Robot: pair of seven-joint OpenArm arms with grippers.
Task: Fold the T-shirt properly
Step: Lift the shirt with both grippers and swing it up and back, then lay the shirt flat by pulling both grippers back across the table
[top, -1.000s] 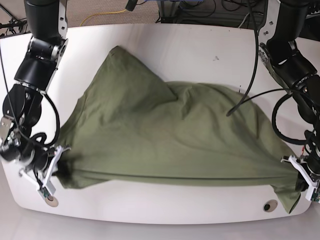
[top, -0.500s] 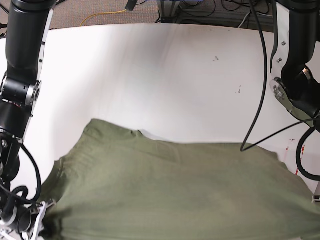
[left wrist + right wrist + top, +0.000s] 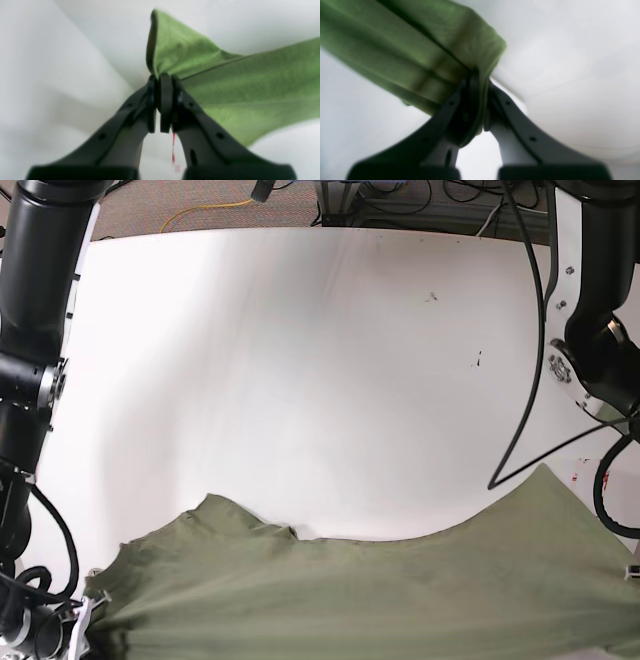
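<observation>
- In the base view the right arm (image 3: pixel 30 380) stood at the left edge, and its gripper was mostly cut off at the bottom corner; only the right wrist view showed the right gripper (image 3: pixel 477 100) pressed together on a bunched fold of the T-shirt (image 3: pixel 415 57).
- Across the middle, the base view showed the T-shirt (image 3: pixel 380 600) stretched along the bottom of the frame, its upper edge sagging in a curve over the white table (image 3: pixel 300 360), which neither wrist view showed whole.
- At the right of the base view the left arm (image 3: pixel 600 350) stood, with its gripper out of frame.
- Only the left wrist view showed the left gripper (image 3: pixel 162 100) pinching a corner of the T-shirt (image 3: pixel 250 87), a pointed flap rising above the jaws and taut cloth running off to the right.
</observation>
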